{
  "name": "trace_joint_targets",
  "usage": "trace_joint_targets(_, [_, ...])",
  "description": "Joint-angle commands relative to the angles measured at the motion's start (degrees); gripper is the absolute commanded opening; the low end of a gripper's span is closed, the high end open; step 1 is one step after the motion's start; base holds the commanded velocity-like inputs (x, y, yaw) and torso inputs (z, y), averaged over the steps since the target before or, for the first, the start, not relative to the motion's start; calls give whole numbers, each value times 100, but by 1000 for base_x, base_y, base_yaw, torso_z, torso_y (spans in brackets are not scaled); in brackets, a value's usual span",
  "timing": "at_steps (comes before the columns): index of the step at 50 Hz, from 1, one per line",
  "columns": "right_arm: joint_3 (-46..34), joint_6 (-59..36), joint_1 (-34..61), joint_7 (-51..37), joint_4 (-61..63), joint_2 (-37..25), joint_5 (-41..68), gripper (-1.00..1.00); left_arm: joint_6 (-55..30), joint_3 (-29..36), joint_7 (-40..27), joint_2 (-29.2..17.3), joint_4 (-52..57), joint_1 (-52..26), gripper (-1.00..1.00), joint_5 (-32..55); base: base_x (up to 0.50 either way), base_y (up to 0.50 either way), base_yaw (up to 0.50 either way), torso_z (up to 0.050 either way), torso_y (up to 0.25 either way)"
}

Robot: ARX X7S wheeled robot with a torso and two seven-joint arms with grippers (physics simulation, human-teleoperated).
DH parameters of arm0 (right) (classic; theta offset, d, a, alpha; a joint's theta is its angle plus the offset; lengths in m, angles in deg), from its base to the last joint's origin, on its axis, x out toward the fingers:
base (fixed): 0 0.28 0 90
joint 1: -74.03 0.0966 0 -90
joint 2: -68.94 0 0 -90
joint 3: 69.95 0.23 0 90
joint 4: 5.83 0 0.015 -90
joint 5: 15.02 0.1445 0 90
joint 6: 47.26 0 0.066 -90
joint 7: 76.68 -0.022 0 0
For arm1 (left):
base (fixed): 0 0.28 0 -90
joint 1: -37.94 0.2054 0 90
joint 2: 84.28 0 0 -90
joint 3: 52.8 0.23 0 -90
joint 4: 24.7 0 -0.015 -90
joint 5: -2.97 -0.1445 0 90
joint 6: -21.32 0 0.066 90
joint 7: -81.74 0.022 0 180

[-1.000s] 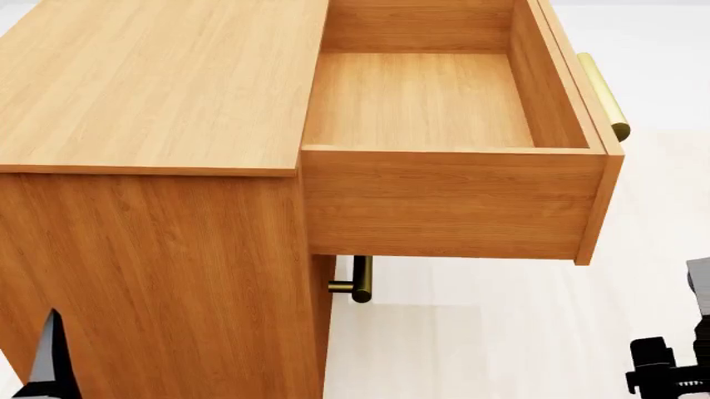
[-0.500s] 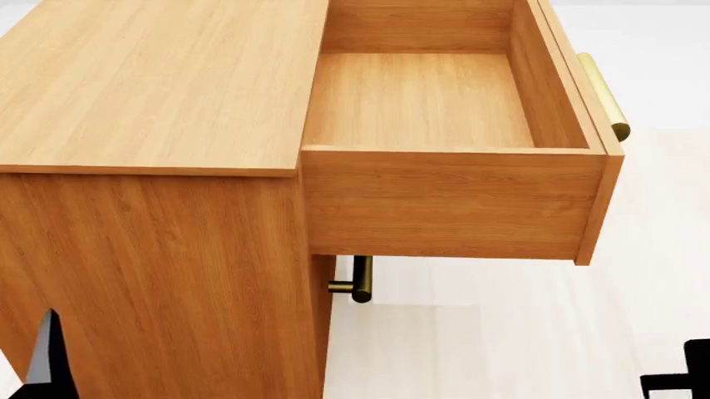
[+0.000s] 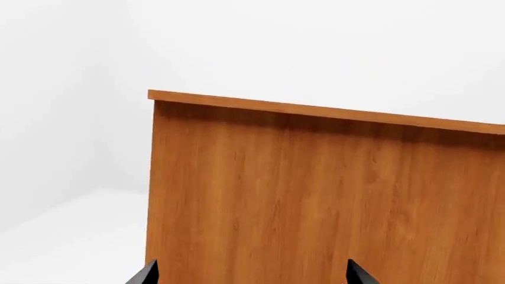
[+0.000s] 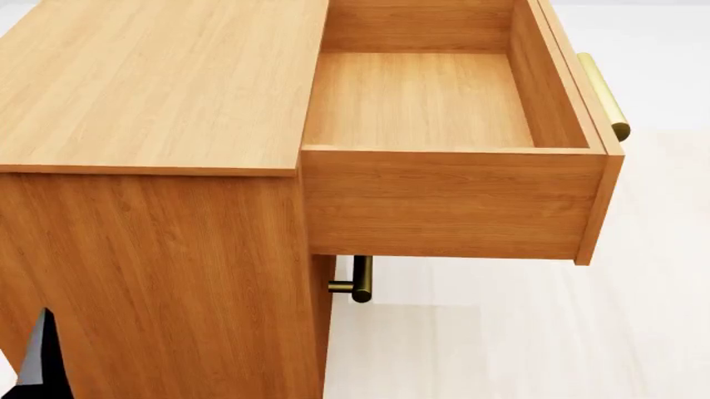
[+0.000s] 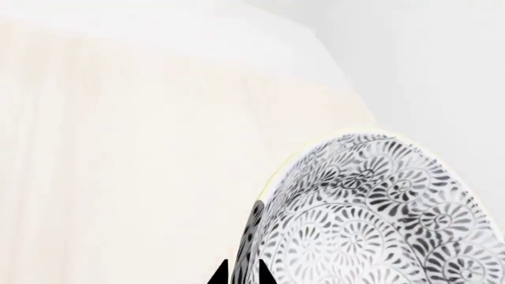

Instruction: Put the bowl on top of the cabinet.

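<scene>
Bowl [image 5: 371, 213], patterned grey-blue on white, filled the lower right of the right wrist view, seen close up with its broad face at a slant to the camera. Two dark fingertips [image 5: 219, 273] of the right gripper [image 5: 239, 275] poked up at the bottom edge, pinched together on the bowl's rim, so that hand was gripping the bowl. Behind it only pale cream floor [image 5: 118, 148] and a white wall. In the head view the bowl did not appear anywhere; the right arm was out of frame there too.

Cabinet [image 4: 155, 91] took up most of the head view: flat wood-grain top across the upper left, side panel dropping below it. Top drawer [image 4: 444, 108] stood pulled out, upper right of the frame, with a brass bar handle [image 4: 603, 96] along its front. A second, darker handle [image 4: 355, 281] showed beneath the drawer, near centre.

Left gripper [image 3: 248, 273]: two dark fingertips set wide apart at the bottom of the left wrist view, nothing between them, facing the cabinet's side panel. One dark fingertip showed at the lower left corner of the head view, beside the cabinet.
</scene>
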Motion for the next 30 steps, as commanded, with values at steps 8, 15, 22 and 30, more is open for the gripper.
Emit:
trace_joint_targets(8, [-1677, -598, 2614, -1657, 283, -714, 2029, -100, 99, -183, -8, -95, 265, 169, 100, 242, 0, 0, 0, 0, 0])
trace_joint_targets(15, [-1913, -532, 3194, -1929, 75, -445, 1660, -100, 140, -314, -30, -137, 382, 249, 100, 389, 0, 0, 0, 0, 0])
trace_joint_targets(22, [-2368, -631, 3903, -2046, -167, -87, 1366, -100, 168, -447, -78, -174, 458, 307, 100, 501, 0, 0, 0, 0, 0])
trace_joint_targets(30, [-3323, -577, 4896, -1943, -402, 233, 1326, -100, 195, -487, -103, -190, 469, 314, 100, 537, 0, 0, 0, 0, 1])
